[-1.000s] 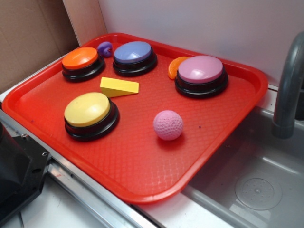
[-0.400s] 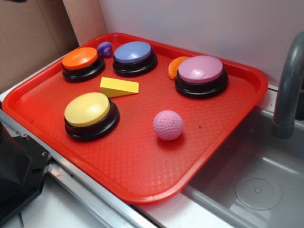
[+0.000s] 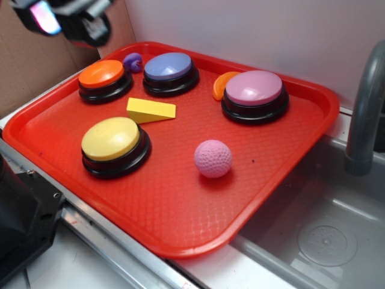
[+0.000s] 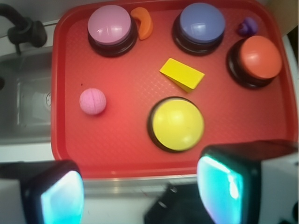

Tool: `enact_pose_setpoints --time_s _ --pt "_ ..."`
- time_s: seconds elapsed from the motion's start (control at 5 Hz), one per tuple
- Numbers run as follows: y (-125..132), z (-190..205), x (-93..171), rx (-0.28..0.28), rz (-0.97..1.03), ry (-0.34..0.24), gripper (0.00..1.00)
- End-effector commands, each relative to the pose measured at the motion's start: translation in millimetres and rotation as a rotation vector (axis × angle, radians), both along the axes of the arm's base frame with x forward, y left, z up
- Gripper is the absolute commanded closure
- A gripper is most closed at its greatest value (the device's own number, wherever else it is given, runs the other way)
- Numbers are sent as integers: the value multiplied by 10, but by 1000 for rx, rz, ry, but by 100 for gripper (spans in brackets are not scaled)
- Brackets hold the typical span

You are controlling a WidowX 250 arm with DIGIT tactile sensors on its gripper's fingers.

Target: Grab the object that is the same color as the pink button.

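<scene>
The small pink dimpled ball (image 3: 213, 158) (image 4: 92, 101) lies free on the red tray (image 3: 180, 211) (image 4: 126, 158), near its right front part. The pink button (image 3: 254, 95) (image 4: 111, 28), a mauve dome on a black base, stands behind the ball. My gripper (image 3: 63, 18) (image 4: 140, 196) has come into the exterior view at the top left, high above the tray and far from the ball. In the wrist view its two cyan-padded fingers (image 4: 63, 198) stand wide apart over the tray's near rim, with nothing between them.
On the tray also stand an orange button (image 3: 103, 79), a blue-purple button (image 3: 170, 71) and a yellow button (image 3: 114, 144), with a yellow wedge (image 3: 150, 110), a small purple toy (image 3: 133, 61) and an orange slice piece (image 3: 221, 84). A grey sink (image 3: 325, 229) and faucet (image 3: 364, 114) lie to the right.
The gripper has entered the exterior view at the top left; earlier it was out of sight. Nothing on the tray has moved.
</scene>
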State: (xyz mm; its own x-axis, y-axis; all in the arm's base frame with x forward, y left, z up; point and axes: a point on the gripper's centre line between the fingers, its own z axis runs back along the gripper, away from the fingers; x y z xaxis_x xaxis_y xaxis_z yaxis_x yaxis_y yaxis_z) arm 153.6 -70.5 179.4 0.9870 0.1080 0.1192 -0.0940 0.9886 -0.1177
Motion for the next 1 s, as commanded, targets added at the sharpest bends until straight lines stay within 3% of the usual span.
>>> enact_pose_setpoints --time_s 0.0,0.4,0.8 --pt "-245 -402 330 6 -27 -15 0" --pt "-393 -891 669 20 -20 19 0" --pt "-510 -1197 685 75 -64 69 0"
